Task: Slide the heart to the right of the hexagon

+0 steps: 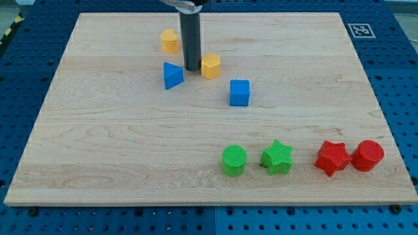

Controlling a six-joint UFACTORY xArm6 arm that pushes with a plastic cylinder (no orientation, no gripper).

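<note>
A yellow block that looks like the heart [170, 40] lies near the view's top, left of the rod. A yellow hexagon [210, 66] lies below and to the right of it. My tip [192, 69] rests on the board just left of the hexagon, close to or touching its left side. The tip stands between the hexagon and a blue triangle [172, 75]. The heart is above and left of the tip, apart from it.
A blue cube [240, 93] lies below and right of the hexagon. Near the view's bottom right stand a green cylinder [234, 160], a green star [277, 157], a red star [332, 158] and a red cylinder [368, 155]. The wooden board [98, 163] ends at blue pegboard.
</note>
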